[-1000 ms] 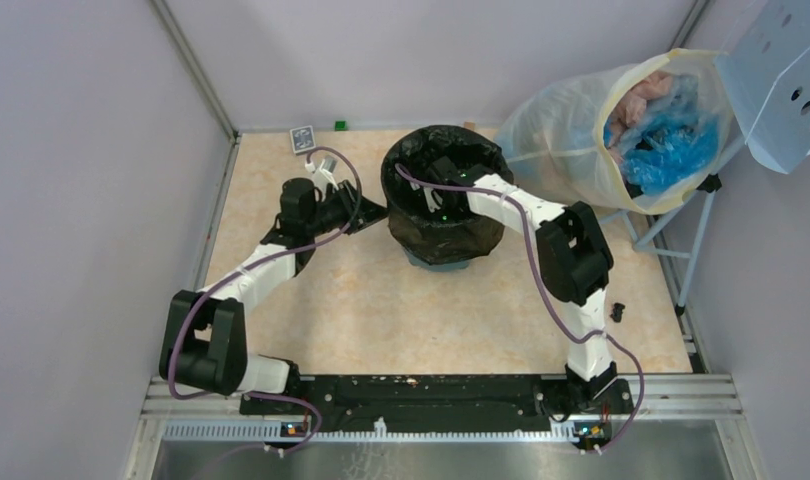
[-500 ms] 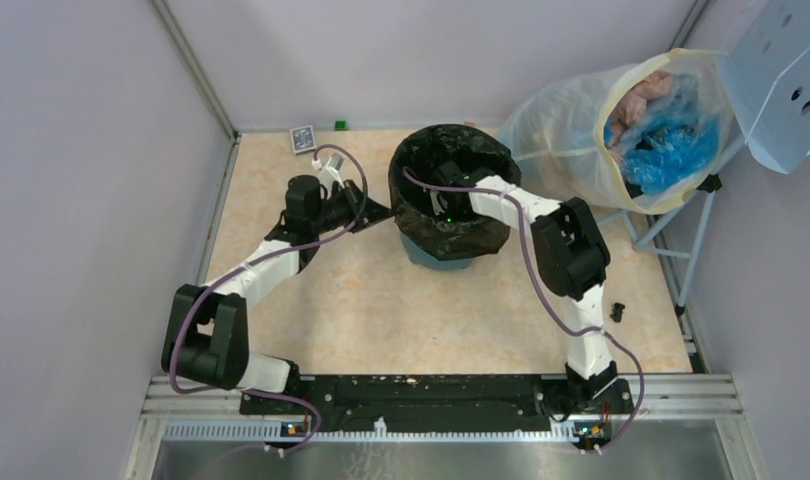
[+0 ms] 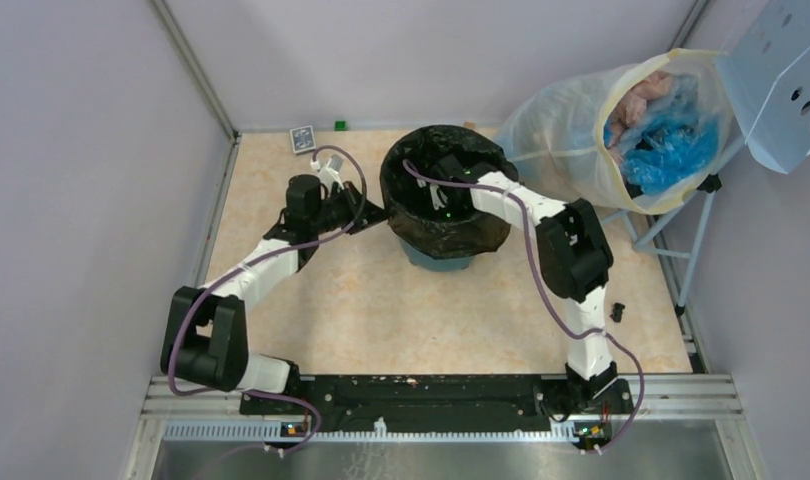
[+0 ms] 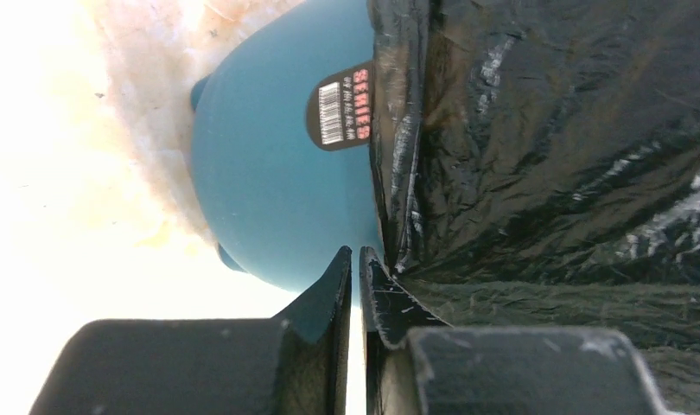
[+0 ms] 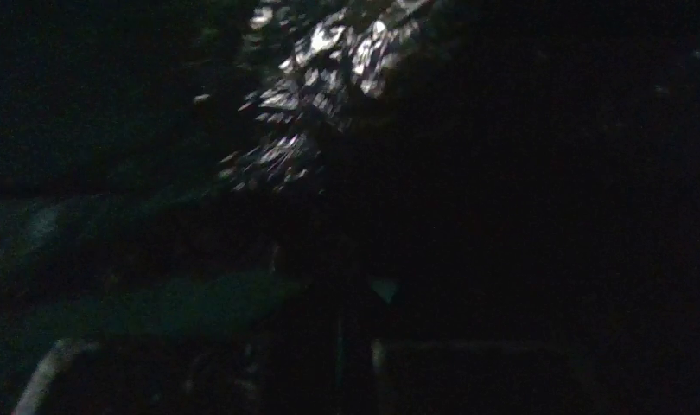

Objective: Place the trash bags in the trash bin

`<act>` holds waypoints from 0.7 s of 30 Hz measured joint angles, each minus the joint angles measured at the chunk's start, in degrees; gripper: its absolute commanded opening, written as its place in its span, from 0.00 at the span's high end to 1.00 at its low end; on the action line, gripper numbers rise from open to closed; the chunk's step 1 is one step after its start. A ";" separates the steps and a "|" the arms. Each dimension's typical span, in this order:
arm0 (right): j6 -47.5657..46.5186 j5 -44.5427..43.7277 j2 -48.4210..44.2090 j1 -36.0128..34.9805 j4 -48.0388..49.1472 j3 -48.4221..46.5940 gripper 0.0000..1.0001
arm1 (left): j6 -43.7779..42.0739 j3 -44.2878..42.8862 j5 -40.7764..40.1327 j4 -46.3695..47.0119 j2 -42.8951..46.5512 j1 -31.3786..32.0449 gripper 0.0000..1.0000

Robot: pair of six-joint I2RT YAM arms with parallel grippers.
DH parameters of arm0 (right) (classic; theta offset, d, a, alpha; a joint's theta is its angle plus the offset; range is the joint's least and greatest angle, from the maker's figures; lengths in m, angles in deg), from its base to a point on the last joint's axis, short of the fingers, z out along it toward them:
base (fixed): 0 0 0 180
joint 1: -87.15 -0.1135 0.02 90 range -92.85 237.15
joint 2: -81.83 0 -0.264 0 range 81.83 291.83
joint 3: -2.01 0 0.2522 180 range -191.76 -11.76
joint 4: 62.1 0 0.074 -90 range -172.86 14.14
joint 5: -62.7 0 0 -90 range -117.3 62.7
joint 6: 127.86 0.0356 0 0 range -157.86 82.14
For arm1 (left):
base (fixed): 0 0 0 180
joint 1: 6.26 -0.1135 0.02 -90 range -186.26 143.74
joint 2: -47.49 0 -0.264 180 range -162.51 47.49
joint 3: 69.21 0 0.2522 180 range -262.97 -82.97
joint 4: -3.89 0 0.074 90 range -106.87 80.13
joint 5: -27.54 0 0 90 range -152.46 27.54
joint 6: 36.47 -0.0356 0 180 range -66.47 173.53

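From above, the trash bin [image 3: 439,262] stands near the far edge of the worktop [image 3: 381,310], toward its right half. A trash bag lines it and drapes over its rim, so only the teal base shows. The left gripper [image 3: 377,213] is at the bin's left side. The right gripper [image 3: 439,170] reaches down inside the mouth, its fingers hidden. A translucent sack [image 3: 561,130] sits beyond the far right corner.

The left wrist view adds the bin's bare teal wall with a label [image 4: 340,105] and the bag's hem beside it. The fingers are almost pressed together, a sliver of light between them. The hem lies against the outer side of one.

The right wrist view is nearly black, with only crinkled plastic glinting. That gripper is closed; I cannot tell whether it holds anything.
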 measured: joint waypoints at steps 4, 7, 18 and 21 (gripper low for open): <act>0.85 0.26 -4.33 -0.09 0.09 0.00 1.00 | -1.40 -0.04 -1.81 -2.91 1.79 -0.02 0.88; 1.42 0.00 -7.74 -0.09 -0.02 -0.09 1.00 | -1.95 -0.04 -2.40 -3.48 3.48 0.00 0.87; 2.01 -2.75 -9.81 -1.16 -6.56 -18.23 1.00 | -2.84 7.13 -2.67 -4.92 10.38 0.33 0.86; 1.99 -3.43 -12.17 -1.79 -6.47 -21.03 0.99 | -2.78 10.05 -3.17 -5.49 12.81 1.97 0.84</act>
